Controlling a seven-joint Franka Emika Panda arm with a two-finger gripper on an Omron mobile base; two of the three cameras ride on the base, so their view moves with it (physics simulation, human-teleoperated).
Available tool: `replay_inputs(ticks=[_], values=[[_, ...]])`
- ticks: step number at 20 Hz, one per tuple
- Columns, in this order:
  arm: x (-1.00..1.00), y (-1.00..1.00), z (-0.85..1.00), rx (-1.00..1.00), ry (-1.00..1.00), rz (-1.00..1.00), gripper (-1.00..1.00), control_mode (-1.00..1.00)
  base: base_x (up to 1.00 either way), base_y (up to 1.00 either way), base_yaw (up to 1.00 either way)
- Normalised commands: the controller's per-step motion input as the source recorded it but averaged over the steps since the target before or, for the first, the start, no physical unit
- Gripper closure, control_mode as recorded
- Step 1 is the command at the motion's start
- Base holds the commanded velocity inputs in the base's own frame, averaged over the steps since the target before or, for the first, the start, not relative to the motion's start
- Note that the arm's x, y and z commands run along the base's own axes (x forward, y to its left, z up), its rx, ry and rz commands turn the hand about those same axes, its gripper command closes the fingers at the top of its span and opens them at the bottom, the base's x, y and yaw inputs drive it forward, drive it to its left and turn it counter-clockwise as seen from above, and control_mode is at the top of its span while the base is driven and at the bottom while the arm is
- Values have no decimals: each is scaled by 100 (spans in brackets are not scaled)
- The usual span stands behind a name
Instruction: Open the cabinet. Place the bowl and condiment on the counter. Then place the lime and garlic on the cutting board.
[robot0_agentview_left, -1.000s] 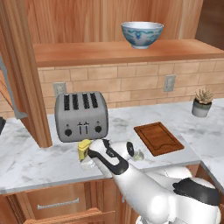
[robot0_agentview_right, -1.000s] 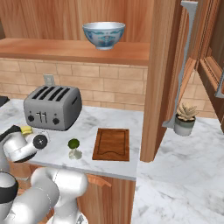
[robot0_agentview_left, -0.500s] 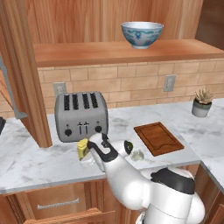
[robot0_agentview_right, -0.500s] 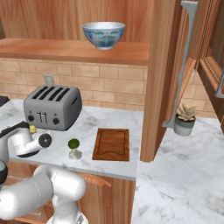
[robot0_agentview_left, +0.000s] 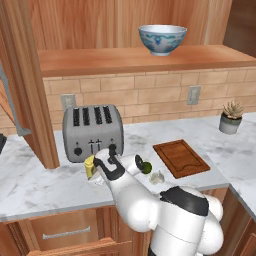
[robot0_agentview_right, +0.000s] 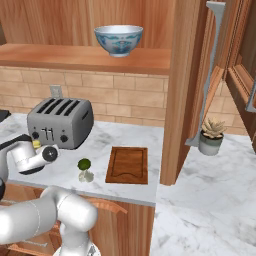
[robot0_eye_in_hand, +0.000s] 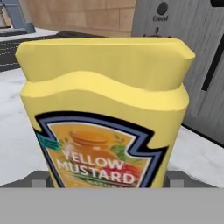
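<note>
A yellow mustard bottle (robot0_eye_in_hand: 105, 118) is held before the toaster (robot0_agentview_left: 93, 131), the robot's fingers (robot0_agentview_left: 102, 165) closed on it. Lime (robot0_agentview_right: 84, 164) and garlic (robot0_agentview_right: 86, 175) lie beside the cutting board (robot0_agentview_right: 128, 164); the bowl (robot0_agentview_left: 162, 39) sits on the cabinet shelf (robot0_agentview_left: 100, 59).

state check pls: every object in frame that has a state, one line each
Reddish-brown wood wall cabinet: door open.
White and blue patterned bowl: upright on the cabinet shelf, not on the counter.
Yellow mustard bottle: held in the gripper by the toaster.
Two-finger gripper: closed on the bottle.
Dark green lime: on the counter, off the board.
Whitish garlic bulb: on the counter, off the board.
Reddish-brown cutting board: bare.
</note>
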Motion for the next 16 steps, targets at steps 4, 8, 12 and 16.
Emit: replay_inputs(ticks=[4,8,12,16], values=[[-7,-4,-9,0,0,0,-100,-100,0,0,0],[-1,-2,0,0,0,0,-100,-100,0,0,0],[-2,-7,2,0,0,0,-100,-100,0,0,0],[-8,-18,12,0,0,0,-100,-100,0,0,0]])
